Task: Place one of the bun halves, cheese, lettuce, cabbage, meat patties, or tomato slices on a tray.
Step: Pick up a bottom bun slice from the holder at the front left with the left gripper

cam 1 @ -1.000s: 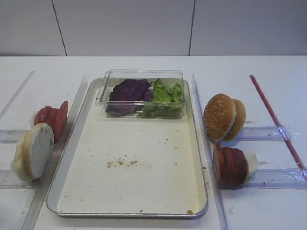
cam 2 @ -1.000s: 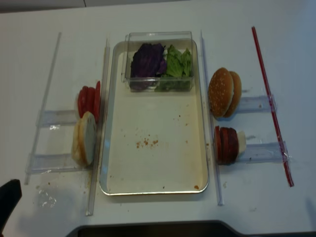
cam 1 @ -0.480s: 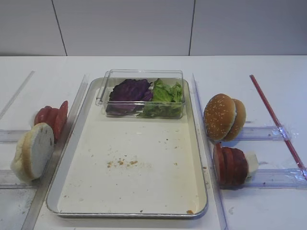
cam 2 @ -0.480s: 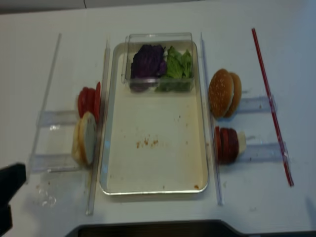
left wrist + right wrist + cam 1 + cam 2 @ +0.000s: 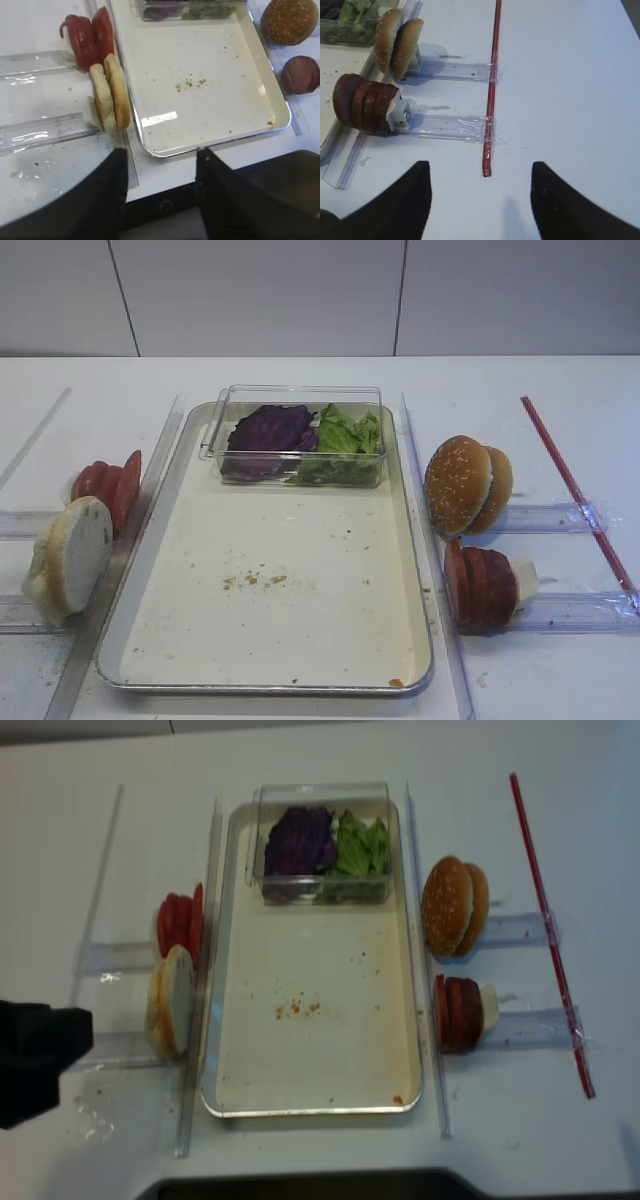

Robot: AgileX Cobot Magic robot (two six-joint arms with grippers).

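The cream tray [image 5: 300,570] lies in the middle with only crumbs on its near part. Two pale bun halves [image 5: 70,555] [image 5: 111,92] stand on edge left of it, the tomato slices [image 5: 110,485] behind them. My left gripper [image 5: 161,152] is open and empty, hovering near the tray's front left corner, just short of the buns. Its arm [image 5: 40,1055] shows left of the buns. The meat patties [image 5: 480,585] stand right of the tray. The cabbage [image 5: 268,430] and lettuce [image 5: 345,440] share a clear box. My right gripper [image 5: 480,167] is open over bare table.
Two halves of a sesame bun [image 5: 465,485] stand behind the patties. A white block [image 5: 400,112] backs the patties; I cannot tell if it is cheese. Clear plastic rails [image 5: 560,615] flank the tray. A red strip [image 5: 492,85] runs along the right.
In the realsense view my left arm has come in from the lower left corner and moved up toward the bun halves. The food and the tray have not moved.
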